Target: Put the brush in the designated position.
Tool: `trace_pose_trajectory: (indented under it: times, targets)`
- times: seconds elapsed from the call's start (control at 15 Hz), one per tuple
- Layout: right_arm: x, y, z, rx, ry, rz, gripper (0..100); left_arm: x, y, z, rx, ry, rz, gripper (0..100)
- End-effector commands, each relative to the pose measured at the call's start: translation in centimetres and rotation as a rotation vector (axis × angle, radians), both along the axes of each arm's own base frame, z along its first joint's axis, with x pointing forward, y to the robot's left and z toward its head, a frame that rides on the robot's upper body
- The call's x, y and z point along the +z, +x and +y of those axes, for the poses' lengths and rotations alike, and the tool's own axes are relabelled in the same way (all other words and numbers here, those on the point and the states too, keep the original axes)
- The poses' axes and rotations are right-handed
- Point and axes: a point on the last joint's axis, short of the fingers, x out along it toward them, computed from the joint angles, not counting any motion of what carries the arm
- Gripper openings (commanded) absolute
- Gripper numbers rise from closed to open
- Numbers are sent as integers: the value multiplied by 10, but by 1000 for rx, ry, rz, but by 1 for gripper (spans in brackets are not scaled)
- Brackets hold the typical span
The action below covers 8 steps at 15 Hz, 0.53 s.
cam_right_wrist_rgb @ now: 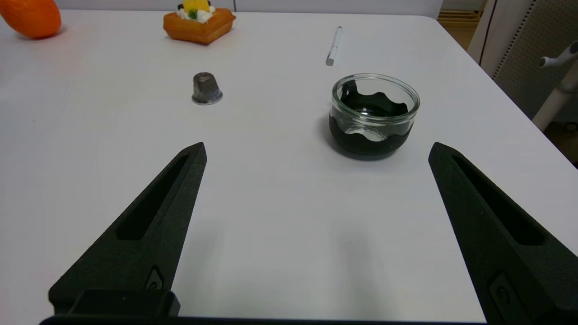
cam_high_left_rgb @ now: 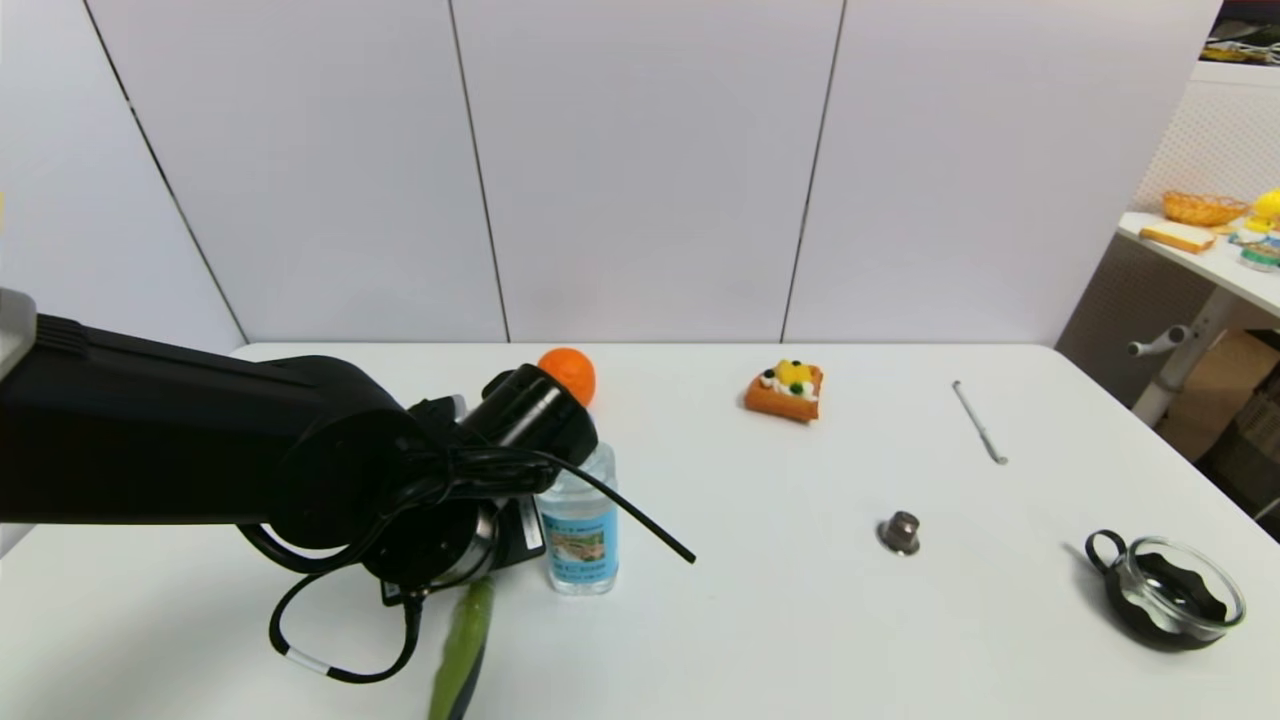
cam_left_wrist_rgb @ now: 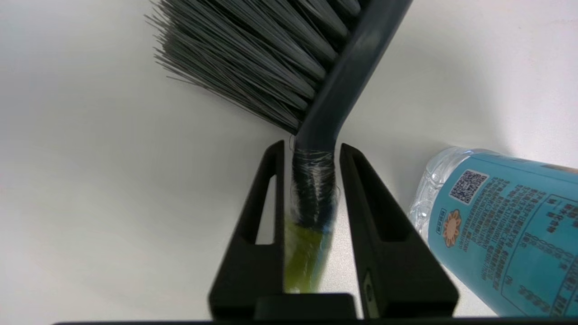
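Note:
My left gripper [cam_left_wrist_rgb: 311, 146] is opening around the neck of the brush [cam_left_wrist_rgb: 316, 90], where the dark grey head meets the lime-green handle. The bristles [cam_left_wrist_rgb: 253, 54] fan out beyond the fingertips, over plain white tabletop [cam_left_wrist_rgb: 90, 180]. In the head view the left arm hides the gripper and the brush head. Only the green handle end [cam_high_left_rgb: 462, 650] sticks out below the wrist, near the table's front edge. No mark shows on the table for a designated position. My right gripper [cam_right_wrist_rgb: 317, 146] is open and holds nothing, low over the table's right side.
A clear bottle with a blue label [cam_high_left_rgb: 580, 520] stands right beside the left wrist. Farther off are an orange [cam_high_left_rgb: 567, 374], a fruit toast [cam_high_left_rgb: 786, 390], a thin metal pick [cam_high_left_rgb: 979, 421], a small metal cap [cam_high_left_rgb: 900, 531] and a glass bowl [cam_high_left_rgb: 1170, 600].

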Motion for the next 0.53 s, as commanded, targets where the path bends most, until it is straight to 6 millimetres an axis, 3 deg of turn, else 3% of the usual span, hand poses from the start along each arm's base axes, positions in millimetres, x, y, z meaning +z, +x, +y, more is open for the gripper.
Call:
trace_pose_trajectory:
  times: [0.07,0.27,0.33,0.53]
  targets:
    - [0,0,0,1,-1,3,100,2,0,1,3,1,-4,100]
    - [0,0,0,1,-1,3,100,20,-3,6,7,-21,-59,100]
    - [0,0,0,1,-1,3,100,35,-3,10,11,-23,-106,100]
    - [0,0,0,1,-1,3,100,101,-3,50,11,80,-216,100]
